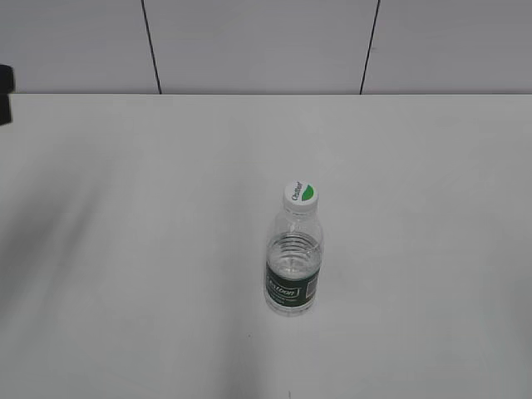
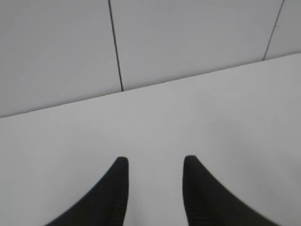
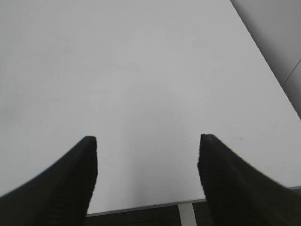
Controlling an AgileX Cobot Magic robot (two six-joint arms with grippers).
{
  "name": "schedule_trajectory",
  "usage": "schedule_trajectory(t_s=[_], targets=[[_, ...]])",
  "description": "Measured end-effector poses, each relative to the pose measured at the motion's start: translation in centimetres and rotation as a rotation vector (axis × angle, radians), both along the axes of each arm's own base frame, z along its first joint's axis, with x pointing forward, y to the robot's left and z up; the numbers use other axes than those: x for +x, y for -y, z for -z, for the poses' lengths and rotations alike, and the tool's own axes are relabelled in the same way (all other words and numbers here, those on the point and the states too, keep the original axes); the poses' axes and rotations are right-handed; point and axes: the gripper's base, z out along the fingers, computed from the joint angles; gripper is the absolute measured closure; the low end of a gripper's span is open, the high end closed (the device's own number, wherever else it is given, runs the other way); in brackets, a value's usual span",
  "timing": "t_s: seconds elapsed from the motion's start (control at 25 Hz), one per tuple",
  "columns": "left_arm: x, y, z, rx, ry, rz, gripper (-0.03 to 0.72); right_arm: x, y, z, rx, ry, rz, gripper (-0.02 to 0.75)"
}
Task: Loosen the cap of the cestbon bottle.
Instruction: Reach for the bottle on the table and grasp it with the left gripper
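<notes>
The cestbon bottle [image 1: 293, 266], clear plastic with a dark green label band, stands upright on the white table [image 1: 125, 249] a little right of centre in the exterior view. Its white cap [image 1: 300, 194] with a green segment sits on top. Neither wrist view shows the bottle. My left gripper [image 2: 155, 162] is open and empty over bare table, facing the back wall. My right gripper [image 3: 148, 141] is open wide and empty over bare table near a table edge. Only a bit of my left gripper shows in the exterior view.
A grey panelled wall [image 1: 266, 41] with dark vertical seams stands behind the table. A bit of my left gripper shows at the far left edge. The right wrist view shows the table's edge [image 3: 141, 207] with dark floor below it.
</notes>
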Motion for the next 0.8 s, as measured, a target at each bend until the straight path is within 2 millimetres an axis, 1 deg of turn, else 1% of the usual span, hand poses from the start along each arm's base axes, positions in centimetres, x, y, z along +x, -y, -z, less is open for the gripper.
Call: schedule_trajectory(t_s=[0.16, 0.24, 0.36, 0.44, 0.56, 0.64, 0.8], targets=[[2.1, 2.1, 2.4, 0.026, -0.033, 0.078, 0.451, 0.0, 0.0, 0.0, 0.000, 0.000, 0.000, 0.220], [3.1, 2.7, 3.5, 0.020, -0.029, 0.100, 0.451, 0.0, 0.0, 0.0, 0.000, 0.000, 0.000, 0.220], [4.6, 3.8, 5.6, -0.049, -0.015, 0.142, 0.451, 0.0, 0.0, 0.0, 0.000, 0.000, 0.000, 0.220], [5.4, 4.6, 6.9, -0.094, -0.016, 0.201, 0.450, 0.0, 0.0, 0.0, 0.000, 0.000, 0.000, 0.220], [5.5, 6.1, 7.9, -0.134, 0.000, 0.353, 0.450, 0.0, 0.0, 0.0, 0.000, 0.000, 0.000, 0.220], [5.2, 6.9, 8.1, -0.124, 0.020, 0.469, 0.450, 0.0, 0.0, 0.0, 0.000, 0.000, 0.000, 0.220], [4.5, 7.2, 9.0, -0.068, 0.018, 0.607, 0.450, 0.0, 0.0, 0.0, 0.000, 0.000, 0.000, 0.220]])
